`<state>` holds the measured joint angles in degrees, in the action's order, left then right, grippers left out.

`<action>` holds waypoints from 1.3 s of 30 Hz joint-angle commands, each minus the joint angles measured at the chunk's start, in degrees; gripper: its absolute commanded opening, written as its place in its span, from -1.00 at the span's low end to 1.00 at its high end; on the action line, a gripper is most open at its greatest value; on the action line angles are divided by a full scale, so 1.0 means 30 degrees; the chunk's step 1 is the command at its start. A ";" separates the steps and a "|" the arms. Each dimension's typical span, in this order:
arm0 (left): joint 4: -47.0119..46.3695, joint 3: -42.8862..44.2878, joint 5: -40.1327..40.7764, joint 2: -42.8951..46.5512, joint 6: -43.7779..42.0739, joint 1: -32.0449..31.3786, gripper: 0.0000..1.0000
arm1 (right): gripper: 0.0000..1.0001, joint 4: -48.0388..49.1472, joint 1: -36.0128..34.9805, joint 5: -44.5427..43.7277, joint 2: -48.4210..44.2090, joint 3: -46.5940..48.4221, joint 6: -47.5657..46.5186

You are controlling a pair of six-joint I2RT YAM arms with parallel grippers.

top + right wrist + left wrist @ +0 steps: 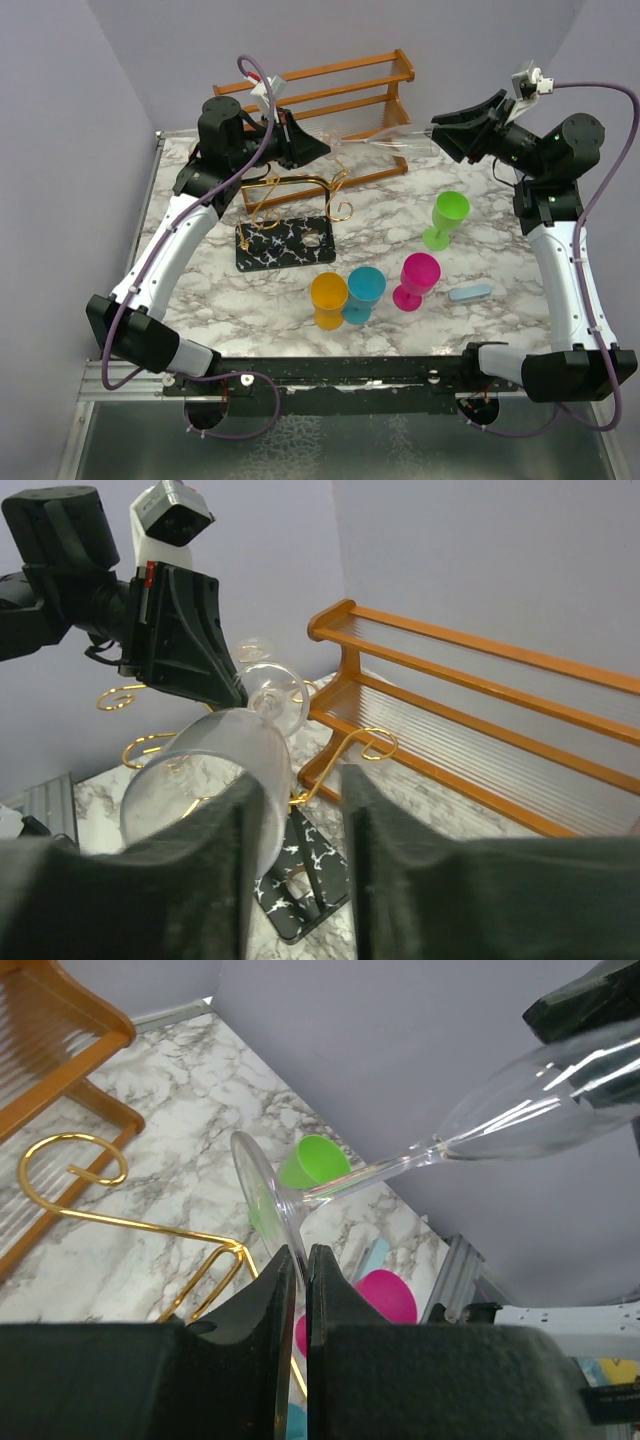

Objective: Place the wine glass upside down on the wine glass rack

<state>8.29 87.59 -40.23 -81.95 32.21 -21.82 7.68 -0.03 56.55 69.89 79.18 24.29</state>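
The left gripper (300, 1252) is clenched on the edge of the flat foot of the clear stemmed wine glass (520, 1110). The glass hangs on its side in the air, with stem and bowl reaching away from this gripper toward the right gripper (300, 780). There the bowl lies against one finger and a gap shows between the jaws; I cannot tell whether that side grips the bowl or merely touches it. The step looks like a handover to the left arm. The right gripper should back straight off along the glass's axis without dragging the bowl, since a pinch on a thin foot edge will likely twist easily. Just beneath the left gripper stands the thin gold wire wine glass rack (270, 248) on its black white-veined base, with the orange-brown wooden shelf (480, 643) beyond. Turn the bowl downward slowly, then slide the stem between the scroll arms so the foot rests on the wire.
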 commanded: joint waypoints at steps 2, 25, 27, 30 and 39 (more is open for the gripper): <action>0.0980 0.0136 0.1811 0.1601 -0.1864 0.0428 -1.00 | 0.01 -0.1537 0.0011 -0.0806 -0.0487 0.0153 -0.1974; 0.8695 0.6470 1.0083 0.1764 -1.3070 0.4139 -1.00 | 0.97 -1.1367 0.0011 0.0571 -0.0476 0.0465 -1.5601; 0.8937 0.7101 1.0972 0.1550 -1.3708 0.4112 -1.00 | 0.97 -1.1361 0.0011 0.0848 -0.0352 -0.0763 -1.6162; 0.9168 0.7825 1.2600 0.1329 -1.4833 0.4054 -1.00 | 0.97 -1.0759 0.0011 0.1276 -0.0329 -0.2131 -1.5824; 0.7496 0.6605 1.7252 0.1303 -1.9674 0.2085 -1.00 | 0.97 -1.1383 0.0011 0.1899 -0.0551 -0.2183 -1.5518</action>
<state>34.79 108.38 2.42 -77.65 -17.39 -11.62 -26.04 -0.03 59.42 69.52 71.13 -21.34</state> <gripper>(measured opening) 0.074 0.985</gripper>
